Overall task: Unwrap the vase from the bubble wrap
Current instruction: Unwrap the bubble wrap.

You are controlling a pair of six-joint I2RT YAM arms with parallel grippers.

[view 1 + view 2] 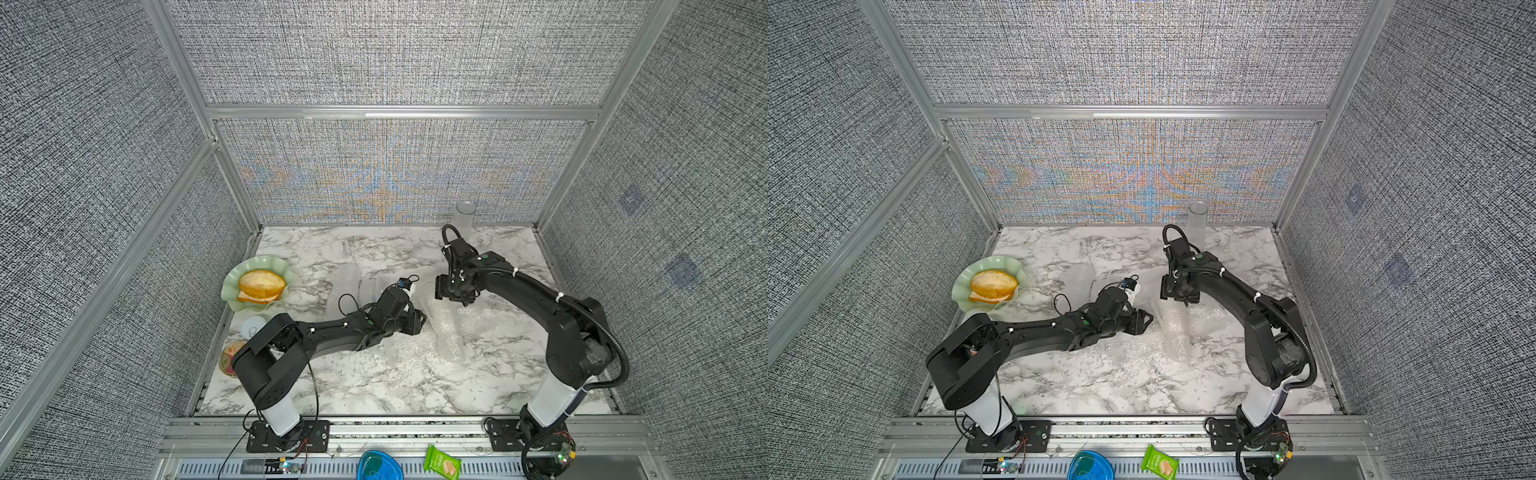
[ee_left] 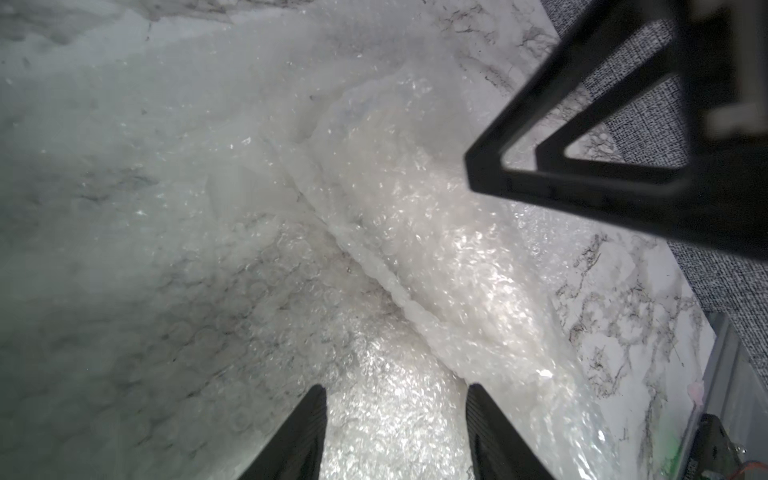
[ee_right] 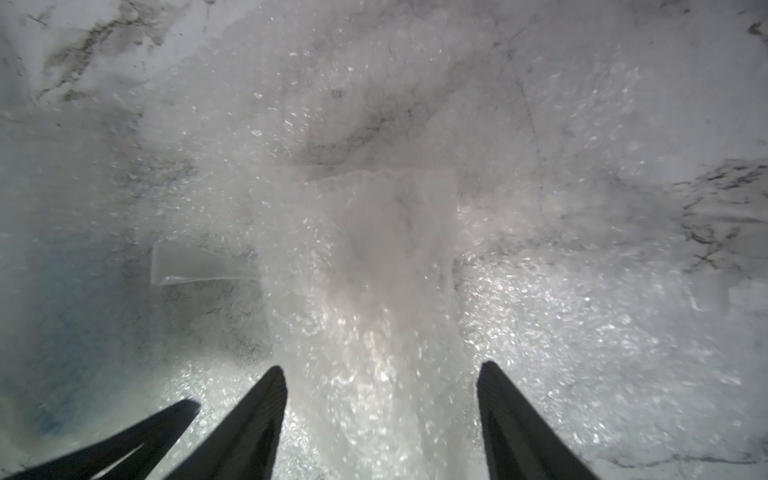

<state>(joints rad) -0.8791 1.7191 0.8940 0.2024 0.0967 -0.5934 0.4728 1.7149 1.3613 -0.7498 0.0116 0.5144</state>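
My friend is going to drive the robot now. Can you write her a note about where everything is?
Left hand: open, holding nothing, over the bubble wrap.
Right hand: open, with a raised fold of the wrap between its fingers, not pinched.
Vase: upright and bare at the back of the table.
Done: the vase is out of the wrap, which lies loose mid-table.
Left: probably only to pull both arms back.

Left arm (image 1: 328,332), right arm (image 1: 536,295): blk housings, white base segs, green dots, blk cables w/ white ties, base plates
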